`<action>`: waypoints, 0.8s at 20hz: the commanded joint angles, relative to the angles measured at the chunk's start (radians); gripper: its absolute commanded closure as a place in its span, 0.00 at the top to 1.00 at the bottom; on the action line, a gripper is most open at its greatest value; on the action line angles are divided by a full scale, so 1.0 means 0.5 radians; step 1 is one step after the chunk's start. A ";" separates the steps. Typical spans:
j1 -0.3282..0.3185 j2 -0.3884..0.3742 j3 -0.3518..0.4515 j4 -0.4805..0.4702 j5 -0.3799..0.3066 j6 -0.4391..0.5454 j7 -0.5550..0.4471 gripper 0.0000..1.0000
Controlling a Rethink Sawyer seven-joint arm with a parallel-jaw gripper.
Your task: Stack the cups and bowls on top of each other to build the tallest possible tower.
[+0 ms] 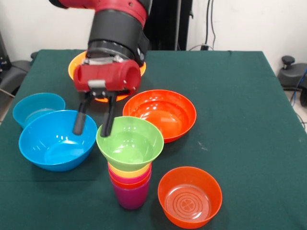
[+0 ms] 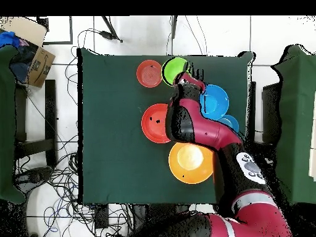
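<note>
A red and black arm is reaching down over the green-clothed table (image 1: 240,120), its gripper (image 1: 93,125) hanging with its two dark fingers (image 1: 79,122) spread apart and nothing between them; one finger is dangling over the large blue bowl (image 1: 55,141), the other is hanging at the left rim of the small green bowl (image 1: 130,142), though whether it is touching that rim cannot be told. The green bowl is sitting on top of the tower (image 1: 130,184), a nested column of cups showing a yellow rim, then orange and crimson, with a purple cup at the base standing on the cloth. Just beside the tower, the small translucent orange bowl (image 1: 190,196) is resting upright on the table. Behind it, the wide red-orange bowl (image 1: 160,114) is lying close to the green bowl's far edge. The small blue bowl (image 1: 37,108) is sitting partly behind the large blue one, at the table's side edge. The large orange-yellow bowl (image 1: 76,64) is showing farther back, mostly hidden by the arm's wrist. From overhead, the arm is covering the tower's side, with the green bowl (image 2: 174,70) showing beside the orange one (image 2: 149,73).
</note>
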 commanded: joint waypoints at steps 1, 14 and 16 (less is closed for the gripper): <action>-0.031 -0.108 0.210 -0.009 -0.119 0.406 0.214 1.00; -0.038 -0.023 0.214 -0.019 -0.157 0.430 0.161 1.00; -0.053 -0.027 0.218 -0.014 -0.157 0.486 0.137 1.00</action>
